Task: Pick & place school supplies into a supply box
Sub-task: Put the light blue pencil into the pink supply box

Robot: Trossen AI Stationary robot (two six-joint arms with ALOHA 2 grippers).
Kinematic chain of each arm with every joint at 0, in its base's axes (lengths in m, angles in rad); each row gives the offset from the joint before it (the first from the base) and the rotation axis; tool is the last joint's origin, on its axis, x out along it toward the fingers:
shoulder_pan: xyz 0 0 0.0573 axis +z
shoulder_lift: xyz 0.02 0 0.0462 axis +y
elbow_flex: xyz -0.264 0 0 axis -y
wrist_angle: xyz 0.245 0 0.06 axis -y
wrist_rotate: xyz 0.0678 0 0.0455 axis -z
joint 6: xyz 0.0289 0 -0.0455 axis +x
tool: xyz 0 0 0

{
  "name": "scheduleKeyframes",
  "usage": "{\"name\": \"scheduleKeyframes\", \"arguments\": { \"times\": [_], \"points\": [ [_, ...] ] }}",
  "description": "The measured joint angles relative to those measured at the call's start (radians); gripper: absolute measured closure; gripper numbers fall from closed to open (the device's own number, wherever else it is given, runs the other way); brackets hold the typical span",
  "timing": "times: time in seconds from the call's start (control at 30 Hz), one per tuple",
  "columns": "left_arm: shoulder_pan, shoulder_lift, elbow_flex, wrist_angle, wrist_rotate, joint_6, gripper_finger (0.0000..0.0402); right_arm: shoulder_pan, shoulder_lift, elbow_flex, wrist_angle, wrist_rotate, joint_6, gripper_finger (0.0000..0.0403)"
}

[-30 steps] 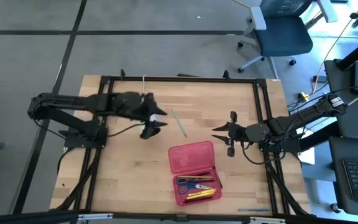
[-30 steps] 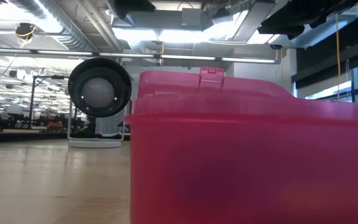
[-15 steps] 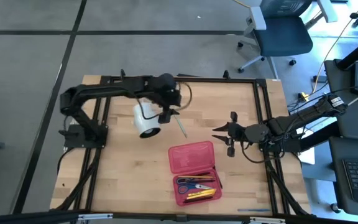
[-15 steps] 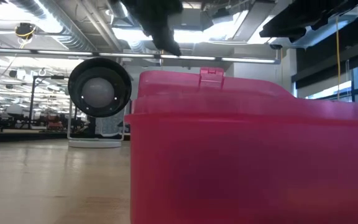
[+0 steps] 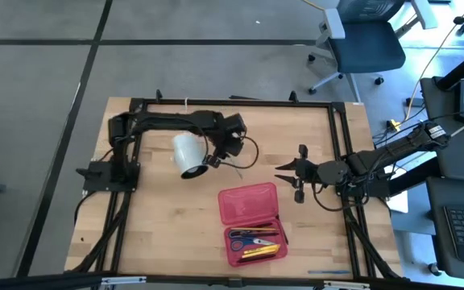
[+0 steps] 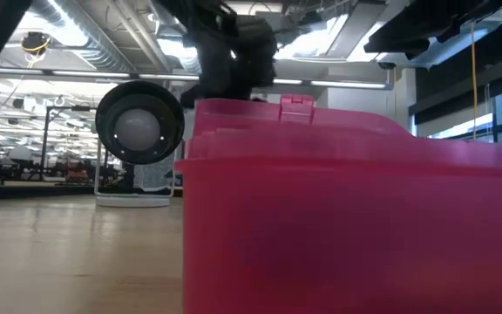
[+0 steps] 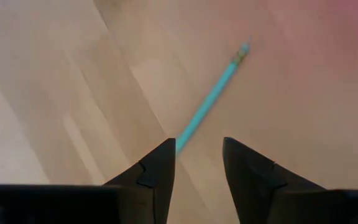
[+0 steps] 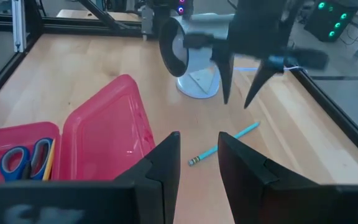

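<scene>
Supply box [image 5: 253, 223] sits at 6 o'clock on the table [image 5: 159, 234], lid swung flat toward centre. Blue-handled scissors [image 5: 245, 236] and a yellow pencil [image 5: 260, 251] lie in its tray. In the low view the red wall of the box fills the foreground.

Right gripper [image 5: 290, 176] waits at 3 o'clock, just off the lid's right corner, fingers parted with nothing between them. Its wrist view looks past its own fingertips [image 8: 166, 155] at the open lid and the green pencil [image 8: 224, 144] lying flat on the wood beyond.

Left gripper [image 5: 230, 158] hangs near table centre, toward 12 o'clock from the box, pointing down over the green pencil. In the left wrist view its two dark fingers [image 7: 160, 165] stand apart, well above the pencil, unclenched; they do not touch it. The pencil is apart from the box.

White cylinder [image 5: 188, 153] stands just beside the left gripper at its 9 o'clock side.
</scene>
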Motion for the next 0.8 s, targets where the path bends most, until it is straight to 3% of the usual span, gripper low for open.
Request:
{"name": "scheduleKeyframes", "arguments": {
  "times": [0.27,0.47,0.8],
  "points": [
    [-0.029,0.098,0.0,0.008,-0.096,0.076,0.0287,0.0,0.0,0.0,-0.018,0.0,0.002,0.0292],
    [-0.046,0.11,0.0,0.058,-0.099,0.132,0.0296,0.0,0.0,0.0,-0.049,0.0,0.024,0.0292],
    [-0.066,0.117,0.0,0.104,-0.099,0.093,0.03,0.0,0.0,0.0,-0.059,0.0,0.03,0.0292]
  ]
}}
